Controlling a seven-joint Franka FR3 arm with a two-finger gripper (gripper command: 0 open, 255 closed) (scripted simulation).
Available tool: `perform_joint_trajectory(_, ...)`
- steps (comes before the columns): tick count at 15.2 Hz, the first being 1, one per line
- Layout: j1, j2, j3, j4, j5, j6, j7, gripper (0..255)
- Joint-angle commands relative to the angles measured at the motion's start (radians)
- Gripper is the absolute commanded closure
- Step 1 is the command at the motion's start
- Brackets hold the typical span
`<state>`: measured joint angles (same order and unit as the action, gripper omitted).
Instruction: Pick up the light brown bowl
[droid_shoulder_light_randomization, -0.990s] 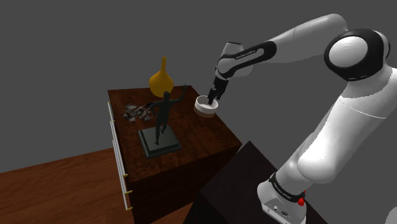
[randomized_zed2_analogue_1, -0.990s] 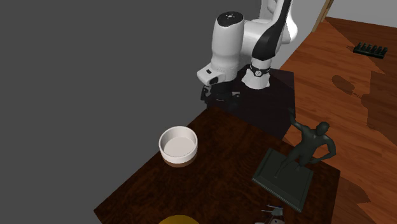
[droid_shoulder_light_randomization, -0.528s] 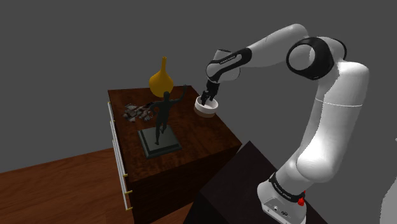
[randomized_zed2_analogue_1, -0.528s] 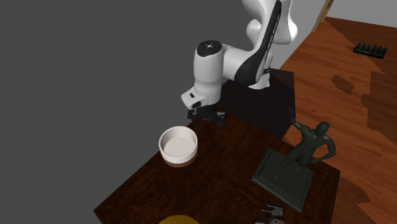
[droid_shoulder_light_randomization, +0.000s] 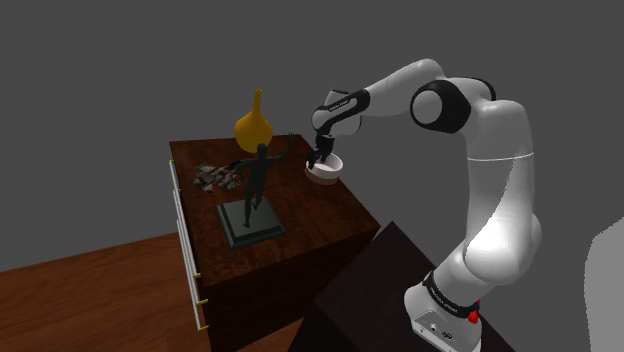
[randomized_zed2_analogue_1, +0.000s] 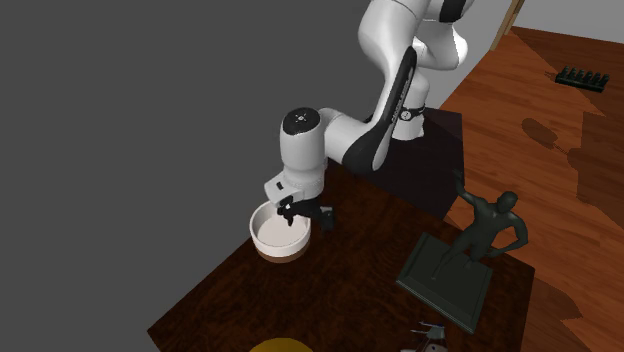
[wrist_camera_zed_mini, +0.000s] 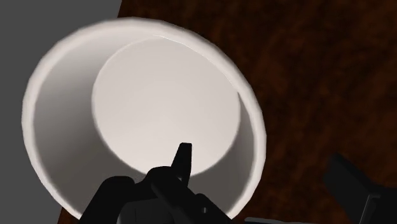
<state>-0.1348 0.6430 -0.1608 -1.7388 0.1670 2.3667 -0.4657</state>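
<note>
Fingers (wrist_camera_zed_mini: 183, 159) of the black gripper (wrist_camera_zed_mini: 261, 162) are spread wide astride the wall of the bowl (wrist_camera_zed_mini: 159, 95), one inside it and one outside, not clasping it. That bowl, whitish with a brown band at its base, sits upright at the edge of a dark wooden cabinet (droid_shoulder_light_randomization: 310, 210). Farther from the bowl, on the same top and well apart from it, stand a dark figurine (droid_shoulder_light_randomization: 255, 180) and a yellow long-necked vase (droid_shoulder_light_randomization: 254, 125).

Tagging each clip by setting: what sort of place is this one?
Likely a room in a home, perhaps a living room. A dark wooden cabinet carries ornaments: a dark figure statue and a yellow gourd-shaped vase. The floor is wood.
</note>
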Motion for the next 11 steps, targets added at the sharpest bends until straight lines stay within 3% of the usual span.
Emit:
perform_joint_trajectory(1,-0.002,0.024,0.004,0.013,0.004,0.012,-0.001,0)
perform_joint_trajectory(7,-0.007,0.07,0.011,0.02,0.012,0.05,-0.007,0)
perform_joint_trajectory(8,-0.006,0.065,0.011,0.014,0.012,0.052,-0.006,255)
perform_joint_trajectory(11,-0.006,0.064,0.011,0.012,0.012,0.052,-0.006,255)
